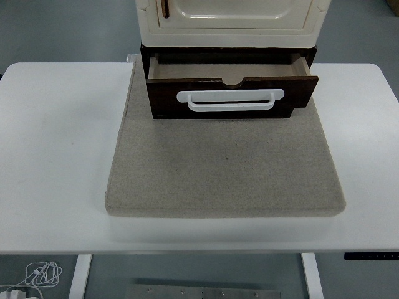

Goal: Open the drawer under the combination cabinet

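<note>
A cream combination cabinet (pixel 230 22) stands at the back of a grey felt mat (pixel 224 168). Under it the dark brown drawer (pixel 230 96) is pulled out toward me, its inside showing empty. A white bar handle (pixel 229 99) runs across the drawer front. Neither robot hand shows in the head view.
The mat lies in the middle of the white table (pixel 56 156). A coiled white cable (pixel 37 274) lies on the floor at the lower left.
</note>
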`<move>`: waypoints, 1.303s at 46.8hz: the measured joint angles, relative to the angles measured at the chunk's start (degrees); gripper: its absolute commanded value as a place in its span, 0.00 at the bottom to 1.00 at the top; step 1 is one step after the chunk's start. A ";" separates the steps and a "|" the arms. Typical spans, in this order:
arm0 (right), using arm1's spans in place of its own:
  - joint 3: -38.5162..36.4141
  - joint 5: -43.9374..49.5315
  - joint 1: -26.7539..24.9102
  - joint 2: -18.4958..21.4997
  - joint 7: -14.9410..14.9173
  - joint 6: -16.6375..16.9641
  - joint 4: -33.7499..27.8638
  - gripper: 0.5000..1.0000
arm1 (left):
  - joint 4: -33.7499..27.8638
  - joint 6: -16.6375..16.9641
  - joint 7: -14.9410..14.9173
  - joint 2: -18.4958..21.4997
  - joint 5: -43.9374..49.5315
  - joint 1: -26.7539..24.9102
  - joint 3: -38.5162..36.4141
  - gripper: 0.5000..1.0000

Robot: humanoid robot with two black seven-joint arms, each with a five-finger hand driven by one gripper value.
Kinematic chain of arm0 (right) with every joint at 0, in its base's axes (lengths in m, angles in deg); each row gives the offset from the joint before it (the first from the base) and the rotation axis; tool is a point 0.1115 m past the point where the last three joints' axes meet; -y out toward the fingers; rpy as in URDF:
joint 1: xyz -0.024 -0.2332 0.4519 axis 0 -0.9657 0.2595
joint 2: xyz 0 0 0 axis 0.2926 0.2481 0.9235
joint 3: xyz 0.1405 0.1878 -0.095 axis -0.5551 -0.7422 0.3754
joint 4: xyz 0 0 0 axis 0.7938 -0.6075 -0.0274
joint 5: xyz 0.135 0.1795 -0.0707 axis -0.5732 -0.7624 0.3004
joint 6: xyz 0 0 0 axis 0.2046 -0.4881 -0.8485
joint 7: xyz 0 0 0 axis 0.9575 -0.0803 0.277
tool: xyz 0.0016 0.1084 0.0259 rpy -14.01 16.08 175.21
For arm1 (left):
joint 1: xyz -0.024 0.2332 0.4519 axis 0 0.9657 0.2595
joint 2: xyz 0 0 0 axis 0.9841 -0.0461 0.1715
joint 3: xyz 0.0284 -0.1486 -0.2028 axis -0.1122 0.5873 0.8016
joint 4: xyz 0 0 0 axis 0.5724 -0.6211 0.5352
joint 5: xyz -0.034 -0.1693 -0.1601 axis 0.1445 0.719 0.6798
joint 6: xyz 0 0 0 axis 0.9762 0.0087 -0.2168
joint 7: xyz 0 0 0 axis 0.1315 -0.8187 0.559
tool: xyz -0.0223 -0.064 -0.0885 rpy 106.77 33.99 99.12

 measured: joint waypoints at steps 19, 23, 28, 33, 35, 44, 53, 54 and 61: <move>0.00 0.00 0.03 0.00 -0.01 0.00 0.01 0.85 | 12.11 15.78 18.67 1.95 0.75 0.03 9.34 1.00; 0.00 0.00 0.01 0.00 -0.01 0.00 0.01 0.85 | 14.96 17.01 18.96 3.19 1.09 1.10 12.03 1.00; -0.06 0.00 0.01 0.00 0.00 0.00 0.02 0.85 | 18.37 17.17 18.69 4.21 2.40 4.34 17.02 1.00; -0.02 0.00 0.01 0.00 -0.01 0.00 0.02 0.85 | 22.52 17.14 17.86 6.12 4.69 6.19 20.94 1.00; -0.02 0.00 0.00 0.00 -0.01 0.00 0.01 0.85 | 24.31 17.15 17.76 6.91 5.90 6.68 21.21 1.00; 0.09 -0.07 -0.04 0.00 -0.01 0.08 0.01 0.85 | 31.36 17.03 16.92 8.37 15.03 10.41 21.24 1.00; 0.09 -0.08 -0.02 0.00 -0.01 0.08 0.02 0.85 | 34.19 17.14 15.88 9.37 21.99 15.99 21.28 1.00; 0.09 -0.07 -0.01 0.00 -0.01 0.08 0.02 0.85 | 34.38 17.15 15.88 9.39 22.61 16.63 21.29 1.00; 0.07 -0.06 -0.30 0.00 -0.03 0.09 0.01 0.85 | 36.52 17.29 15.87 8.72 27.92 21.21 21.35 1.00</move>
